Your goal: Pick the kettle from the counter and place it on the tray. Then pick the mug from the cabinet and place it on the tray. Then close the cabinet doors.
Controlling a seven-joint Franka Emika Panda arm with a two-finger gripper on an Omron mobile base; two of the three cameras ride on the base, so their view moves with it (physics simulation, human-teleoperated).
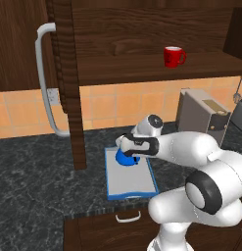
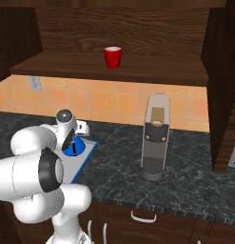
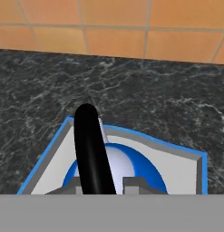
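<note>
The blue kettle (image 1: pixel 123 160) (image 2: pixel 77 148) (image 3: pixel 147 170) sits at the far end of the blue-rimmed grey tray (image 1: pixel 133 185) (image 2: pixel 84 157) (image 3: pixel 182 171) on the dark counter (image 1: pixel 34 171). My gripper (image 1: pixel 128 150) (image 2: pixel 73 141) (image 3: pixel 105 184) is directly above it. Its fingertips stand close on either side of the black arched handle (image 3: pixel 90 145), open around it. The red mug (image 1: pixel 174 56) (image 2: pixel 112 57) stands on the shelf of the open cabinet (image 1: pixel 142 73). One cabinet door (image 1: pixel 68 83) is swung out to the left, the other (image 2: pixel 224 95) to the right.
A grey coffee machine (image 1: pixel 203 115) (image 2: pixel 154 138) stands on the counter right of the tray. The left door's long bar handle (image 1: pixel 44 83) juts out near the tray. Orange tiled wall (image 3: pixel 131 31) backs the counter, and drawers (image 1: pixel 128 215) sit below.
</note>
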